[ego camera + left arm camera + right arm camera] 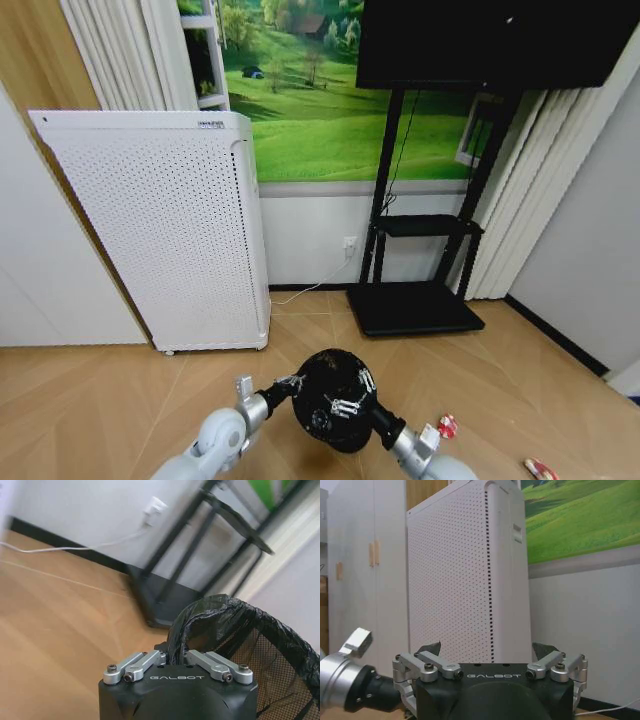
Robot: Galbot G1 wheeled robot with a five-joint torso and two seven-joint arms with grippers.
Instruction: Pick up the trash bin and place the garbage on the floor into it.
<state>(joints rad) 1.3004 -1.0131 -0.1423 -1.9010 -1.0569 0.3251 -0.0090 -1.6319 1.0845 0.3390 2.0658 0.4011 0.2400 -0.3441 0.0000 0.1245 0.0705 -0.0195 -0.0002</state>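
the left gripper (176, 656) is clenched on the trash bin's (335, 398) rim, in front of the air purifier (165, 230); the right gripper (490, 652) spreads wide. that one-sided pinch could slip and tip it.

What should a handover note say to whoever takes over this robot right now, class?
Left tool: shut on the trash bin at its rim.
Right tool: open, holding nothing, by the bin.
Garbage: first scrap and second scrap, both red-and-white, lie on the floor to the robot's right.
Done: bin gripped.
Left: both scraps into the bin.
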